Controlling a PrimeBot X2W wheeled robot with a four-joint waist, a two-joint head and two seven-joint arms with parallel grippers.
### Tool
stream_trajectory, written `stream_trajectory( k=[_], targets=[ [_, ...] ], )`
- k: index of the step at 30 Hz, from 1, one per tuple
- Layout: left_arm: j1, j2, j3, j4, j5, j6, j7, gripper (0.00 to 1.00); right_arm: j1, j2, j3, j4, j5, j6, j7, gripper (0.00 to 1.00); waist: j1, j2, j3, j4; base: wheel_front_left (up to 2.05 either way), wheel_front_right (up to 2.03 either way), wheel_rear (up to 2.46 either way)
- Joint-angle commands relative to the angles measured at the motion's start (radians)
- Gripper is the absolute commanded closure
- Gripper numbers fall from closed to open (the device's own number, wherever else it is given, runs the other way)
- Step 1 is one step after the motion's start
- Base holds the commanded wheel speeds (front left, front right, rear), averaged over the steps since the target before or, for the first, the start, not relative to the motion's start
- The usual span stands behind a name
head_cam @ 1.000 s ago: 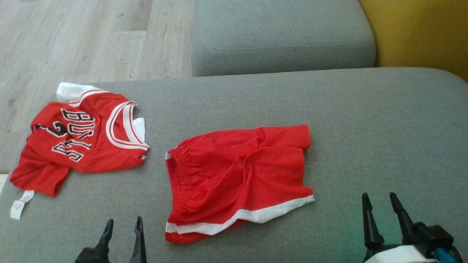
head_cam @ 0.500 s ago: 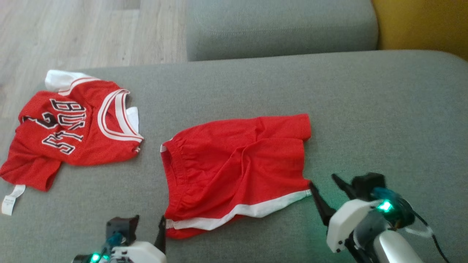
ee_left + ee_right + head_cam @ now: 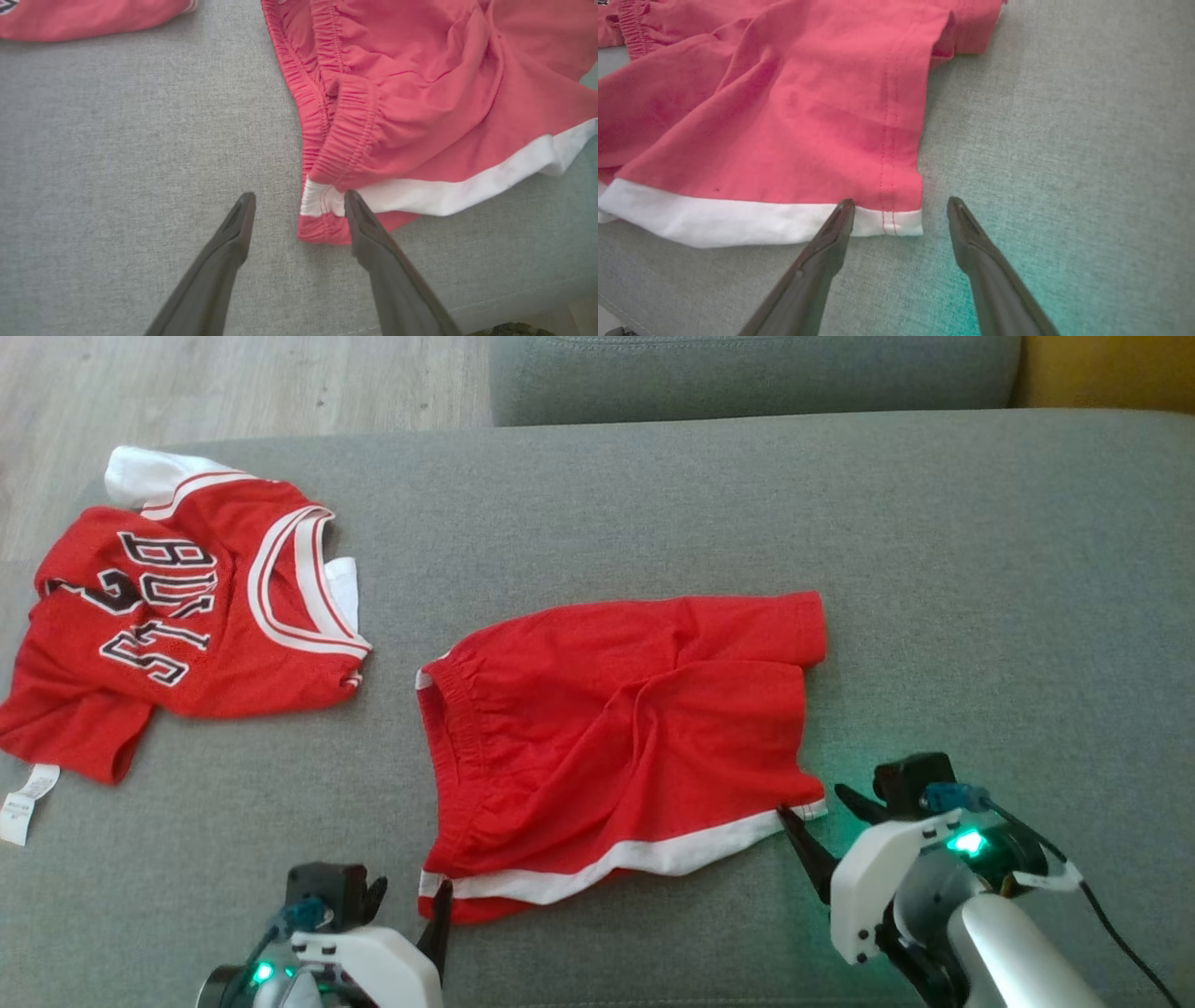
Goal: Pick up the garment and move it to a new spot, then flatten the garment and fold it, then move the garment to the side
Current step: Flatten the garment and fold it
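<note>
Left hand (image 3: 299, 195) at rumpled red shorts (image 3: 616, 728)

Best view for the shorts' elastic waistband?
Left wrist view: the waistband sits close, its gathers sharp. Head view shows it whole but small; right wrist view catches a scrap at top left.

You've got two long, dark matte fingers (image 3: 224, 261) tapering to points on both the left gripper (image 3: 299, 196) and the right gripper (image 3: 900, 200). Each wrist has a glossy white shell (image 3: 868, 887), a green status light (image 3: 966, 843), a black block (image 3: 910, 773) and a teal-blue connector (image 3: 948, 796). On the right arm, a black cable (image 3: 1111, 924) runs from a white clip (image 3: 1050, 879) alongside the silver-grey forearm (image 3: 1018, 952).
</note>
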Motion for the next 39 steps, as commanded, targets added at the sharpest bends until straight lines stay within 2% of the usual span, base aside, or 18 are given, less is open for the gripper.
stream_trajectory(
  k=[1, 16, 17, 18, 19, 21, 22, 23, 24, 29, 32, 35, 39],
  targets=[
    [-0.051, 0.007, 0.031, -0.037, -0.009, -0.007, 0.003, 0.0, -0.042, -0.008, 0.024, -0.026, 0.011, 0.008, 0.003, 0.0, 0.0, 0.0, 0.003, 0.0, 0.0, 0.0, 0.0],
    [-0.095, 0.004, 0.021, 0.031, -0.027, -0.02, -0.001, 0.0, -0.078, -0.016, 0.065, -0.009, 0.033, 0.008, 0.005, 0.0, 0.0, 0.0, 0.038, -0.018, 0.0, 0.0, 0.0],
    [-0.098, 0.003, 0.02, 0.036, -0.029, -0.022, 0.0, 0.09, -0.08, -0.017, 0.066, -0.007, 0.034, 0.008, 0.007, 0.0, 0.0, 0.0, 0.04, -0.018, 0.0, 0.0, 0.0],
    [-0.101, 0.002, 0.018, 0.04, -0.031, -0.024, 0.001, 0.27, -0.081, -0.018, 0.068, -0.003, 0.035, 0.008, 0.009, 0.07, 0.0, 0.0, 0.043, -0.018, 0.0, 0.0, 0.0],
    [-0.104, 0.002, 0.016, 0.045, -0.03, -0.024, 0.003, 0.51, -0.083, -0.018, 0.07, -0.001, 0.037, 0.008, 0.012, 0.18, 0.0, 0.0, 0.045, -0.018, 0.0, 0.0, 0.0],
    [-0.107, 0.002, 0.012, 0.054, -0.031, -0.026, 0.005, 0.68, -0.088, -0.018, 0.075, 0.006, 0.04, 0.008, 0.015, 0.56, 0.0, 0.0, 0.048, -0.019, 0.0, 0.0, 0.0],
    [-0.108, 0.003, 0.01, 0.058, -0.031, -0.027, 0.007, 0.8, -0.091, -0.018, 0.077, 0.009, 0.042, 0.008, 0.016, 0.73, 0.0, 0.0, 0.05, -0.02, 0.0, 0.0, 0.0],
    [-0.111, 0.001, 0.008, 0.059, -0.032, -0.029, 0.004, 0.97, -0.094, -0.017, 0.078, 0.012, 0.045, 0.008, 0.016, 1.0, 0.0, 0.0, 0.051, -0.02, 0.0, 0.0, 0.0],
    [-0.114, 0.0, 0.007, 0.062, -0.034, -0.031, 0.0, 1.0, -0.097, -0.016, 0.079, 0.015, 0.05, 0.008, 0.014, 1.0, 0.0, 0.0, 0.051, -0.02, 0.0, 0.0, 0.0],
    [-0.12, 0.0, -0.001, 0.071, -0.041, -0.044, 0.001, 1.0, -0.101, -0.014, 0.074, 0.015, 0.078, 0.008, 0.006, 1.0, 0.0, 0.0, 0.039, -0.024, 0.0, 0.0, 0.0],
    [-0.112, -0.002, 0.005, 0.033, -0.066, -0.054, 0.002, 1.0, -0.087, -0.012, 0.043, -0.029, 0.125, 0.008, -0.009, 1.0, 0.0, 0.0, 0.023, -0.03, 0.0, 0.0, 0.0],
    [-0.093, -0.005, 0.027, -0.077, -0.118, -0.066, 0.013, 1.0, -0.055, -0.015, -0.001, -0.14, 0.22, 0.008, -0.011, 1.0, 0.0, 0.0, 0.0, -0.039, 0.0, 0.0, 0.0],
    [-0.067, 0.007, 0.065, -0.29, -0.202, -0.085, 0.052, 1.0, -0.006, -0.053, -0.071, -0.396, 0.381, 0.008, 0.045, 1.0, 0.0, 0.0, -0.033, -0.061, 0.0, 0.0, 0.0]
  ],
)
